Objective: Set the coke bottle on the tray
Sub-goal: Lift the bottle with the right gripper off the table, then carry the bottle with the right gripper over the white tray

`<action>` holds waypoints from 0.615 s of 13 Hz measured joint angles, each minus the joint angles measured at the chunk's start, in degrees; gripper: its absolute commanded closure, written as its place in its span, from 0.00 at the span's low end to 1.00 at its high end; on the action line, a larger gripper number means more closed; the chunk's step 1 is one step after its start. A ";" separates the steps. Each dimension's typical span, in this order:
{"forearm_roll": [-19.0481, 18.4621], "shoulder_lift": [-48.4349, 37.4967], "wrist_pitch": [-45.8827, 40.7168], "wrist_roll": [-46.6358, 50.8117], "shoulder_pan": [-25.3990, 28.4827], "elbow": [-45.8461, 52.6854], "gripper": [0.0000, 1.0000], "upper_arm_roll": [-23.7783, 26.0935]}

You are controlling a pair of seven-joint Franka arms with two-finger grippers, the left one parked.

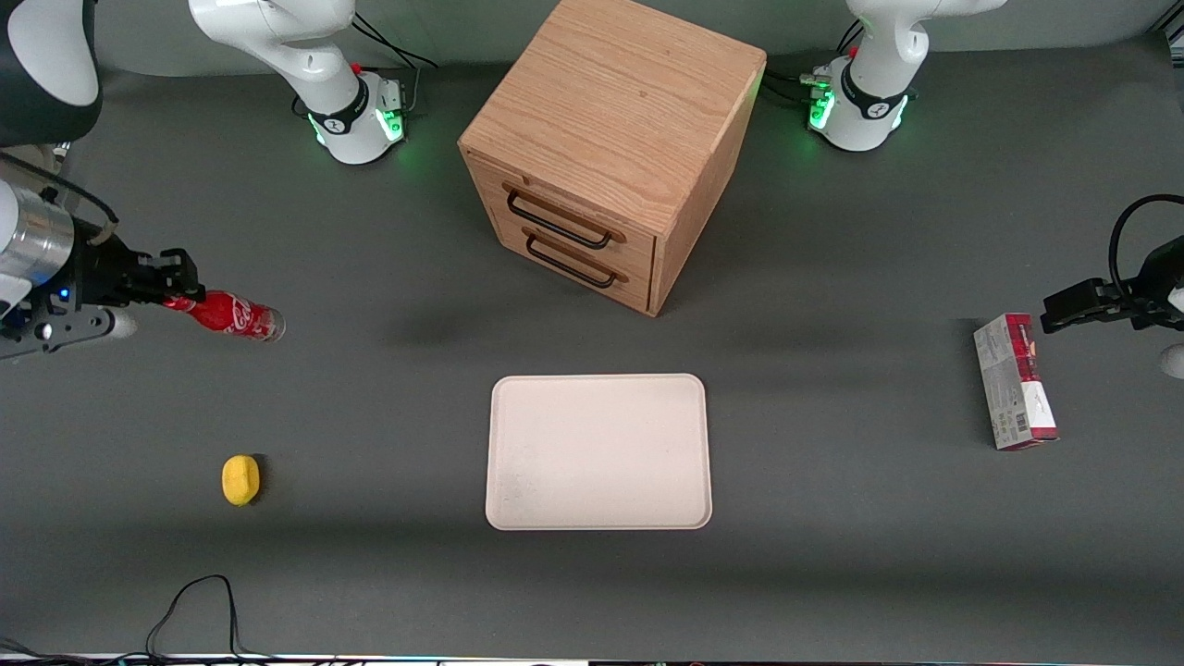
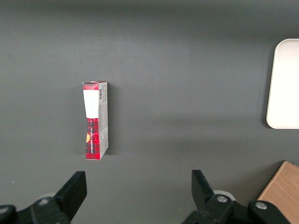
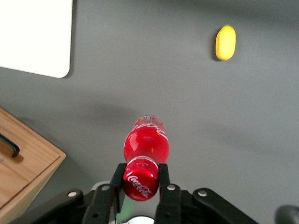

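Observation:
The coke bottle [image 1: 231, 316] [image 3: 145, 144] is small and red, with white lettering and a clear base. It hangs tilted above the table at the working arm's end. My gripper [image 1: 176, 289] [image 3: 141, 179] is shut on its red cap, one black finger on each side. The cream-white tray [image 1: 598, 451] [image 3: 32, 37] lies flat near the middle of the table, in front of the drawer cabinet, and nothing is on it. The bottle is well apart from the tray.
A wooden two-drawer cabinet [image 1: 606, 148] [image 3: 21, 158] stands farther from the front camera than the tray. A yellow lemon [image 1: 240, 480] [image 3: 225, 43] lies nearer that camera than the bottle. A red-and-grey carton [image 1: 1015, 381] [image 2: 96, 120] lies toward the parked arm's end.

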 measured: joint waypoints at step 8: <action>0.11 26.46 3.67 27.22 10.76 24.30 1.00 3.99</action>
